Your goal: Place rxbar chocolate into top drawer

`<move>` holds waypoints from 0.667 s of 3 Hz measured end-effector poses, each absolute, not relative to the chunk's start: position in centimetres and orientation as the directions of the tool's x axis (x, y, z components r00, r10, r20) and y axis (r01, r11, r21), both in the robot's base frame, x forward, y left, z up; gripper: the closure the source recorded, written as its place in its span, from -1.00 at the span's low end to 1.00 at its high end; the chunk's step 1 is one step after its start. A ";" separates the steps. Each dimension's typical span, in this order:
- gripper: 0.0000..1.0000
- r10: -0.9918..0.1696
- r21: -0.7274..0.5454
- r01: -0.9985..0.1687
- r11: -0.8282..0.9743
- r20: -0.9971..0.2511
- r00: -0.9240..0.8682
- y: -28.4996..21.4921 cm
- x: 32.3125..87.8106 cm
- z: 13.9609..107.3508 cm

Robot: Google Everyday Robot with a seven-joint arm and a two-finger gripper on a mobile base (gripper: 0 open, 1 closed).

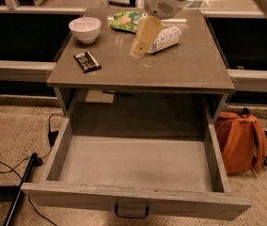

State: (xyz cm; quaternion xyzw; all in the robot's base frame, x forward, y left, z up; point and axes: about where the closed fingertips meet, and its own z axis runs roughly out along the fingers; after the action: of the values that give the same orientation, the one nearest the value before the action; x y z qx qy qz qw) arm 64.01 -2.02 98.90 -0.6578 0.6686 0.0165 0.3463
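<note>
The rxbar chocolate (87, 61), a small flat black bar with white stripes, lies on the left part of the cabinet top. The top drawer (131, 201) is pulled fully out below, its pale grey floor bare, with a dark handle (131, 212) on the front panel. My gripper (142, 42) hangs from the white arm over the middle of the cabinet top, to the right of the bar and apart from it, with nothing in it.
A white bowl (85, 28) stands at the back left of the top. A green snack bag (128, 20) and a clear plastic bottle (168, 38) lie at the back behind the gripper. An orange backpack (242, 141) sits on the floor at the right. Cables (11, 166) lie at the left.
</note>
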 end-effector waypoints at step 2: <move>-1.00 -0.692 -0.339 -0.879 0.335 -0.722 0.015 6.9 72.6 91.5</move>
State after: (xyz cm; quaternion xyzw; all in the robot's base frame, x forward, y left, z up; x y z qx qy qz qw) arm 72.55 6.86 91.50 -0.5664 0.6933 0.1086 0.4322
